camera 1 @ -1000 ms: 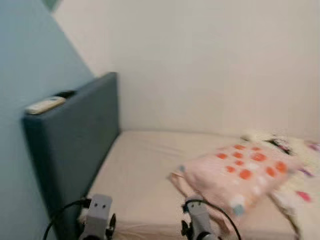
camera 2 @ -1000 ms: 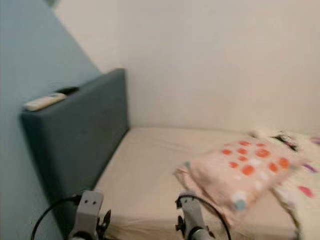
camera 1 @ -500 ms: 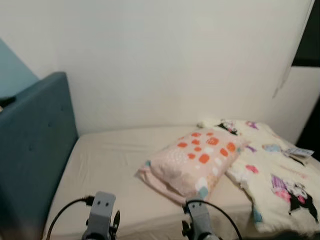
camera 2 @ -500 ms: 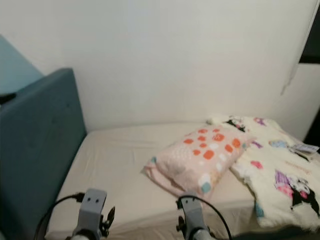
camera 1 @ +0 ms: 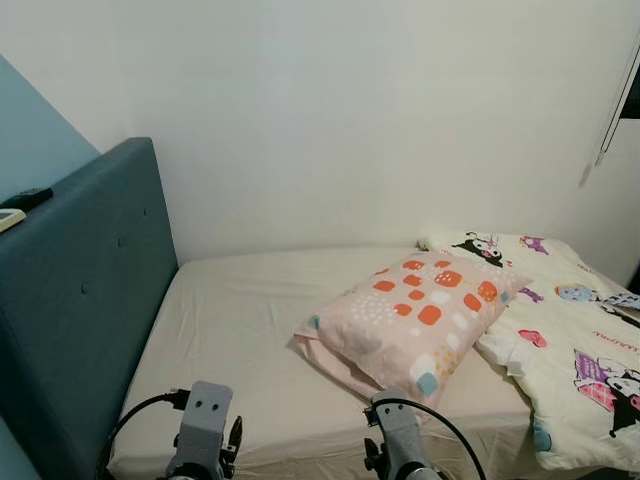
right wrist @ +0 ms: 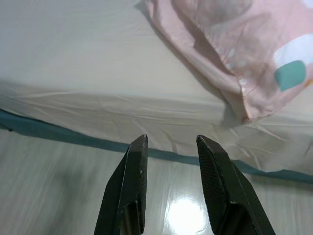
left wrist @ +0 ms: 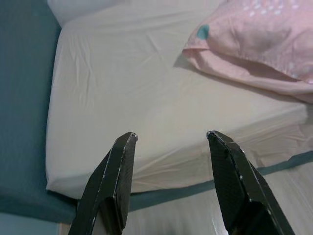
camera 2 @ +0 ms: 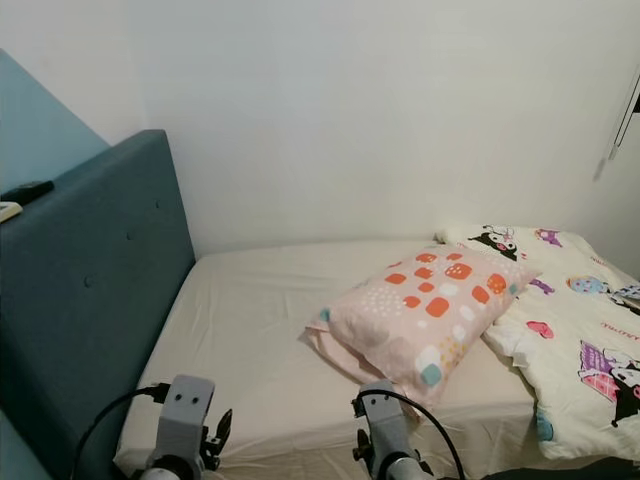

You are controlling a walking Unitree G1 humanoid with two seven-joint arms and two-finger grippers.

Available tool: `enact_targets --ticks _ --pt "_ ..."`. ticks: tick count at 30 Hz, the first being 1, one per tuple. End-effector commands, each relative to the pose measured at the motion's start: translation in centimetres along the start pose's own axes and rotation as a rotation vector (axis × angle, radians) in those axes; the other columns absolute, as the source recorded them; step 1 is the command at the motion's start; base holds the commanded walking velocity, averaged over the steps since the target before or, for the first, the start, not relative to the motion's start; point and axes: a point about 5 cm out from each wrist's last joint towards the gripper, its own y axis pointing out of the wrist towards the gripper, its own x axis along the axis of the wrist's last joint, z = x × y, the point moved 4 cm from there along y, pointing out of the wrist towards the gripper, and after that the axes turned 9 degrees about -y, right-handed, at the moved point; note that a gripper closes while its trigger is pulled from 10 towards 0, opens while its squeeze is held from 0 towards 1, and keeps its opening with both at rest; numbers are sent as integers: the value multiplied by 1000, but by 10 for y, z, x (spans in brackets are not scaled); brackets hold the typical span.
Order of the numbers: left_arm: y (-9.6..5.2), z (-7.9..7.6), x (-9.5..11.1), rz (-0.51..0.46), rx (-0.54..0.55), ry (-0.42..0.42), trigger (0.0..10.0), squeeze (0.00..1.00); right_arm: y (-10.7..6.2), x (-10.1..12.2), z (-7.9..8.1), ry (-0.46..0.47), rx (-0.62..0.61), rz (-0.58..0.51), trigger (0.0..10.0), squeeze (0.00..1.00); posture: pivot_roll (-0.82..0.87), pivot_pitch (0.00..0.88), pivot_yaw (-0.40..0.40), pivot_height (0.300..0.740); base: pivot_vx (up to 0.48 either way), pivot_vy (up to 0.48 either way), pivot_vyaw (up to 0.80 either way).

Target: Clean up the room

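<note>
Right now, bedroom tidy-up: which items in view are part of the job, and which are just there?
Job items:
- pink pillow, lying askew mid-bed
- cartoon-print blanket, bunched at the bed's right end
- left gripper and right gripper, fingers open, held above the floor by the bed's near edge

Just there:
- blue headboard
- remotes on top of the headboard
- mattress sheet

Cream cotton-like fitted sheet [camera 1: 250, 330]: matt, lightly creased. Pink patterned cloth pillow [camera 1: 415, 315]: soft, matt. White cartoon-print quilt [camera 1: 570, 350]: cloth, puffy. Teal upholstered headboard [camera 1: 85, 300]: woven fabric, tufted. Pale floor [right wrist: 58, 196]: glossy, reflective. Black gripper fingers [left wrist: 115, 186]: smooth, slight sheen.
</note>
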Motion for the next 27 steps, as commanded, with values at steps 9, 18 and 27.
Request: enact_targets --ticks 9,18,27 --pt "-1 -1 0 -6 -10 -16 10000 0 0 3 1 -1 3 -15 10000 0 -39 62 -33 737 313 0 0" --pt "-2 0 0 -9 -6 -23 10000 0 0 4 1 -9 6 -19 10000 0 -40 55 -34 737 310 0 0" --pt "-2 -1 0 -9 -12 -21 10000 0 0 4 1 -15 6 -19 10000 0 -42 52 -34 737 300 0 0"
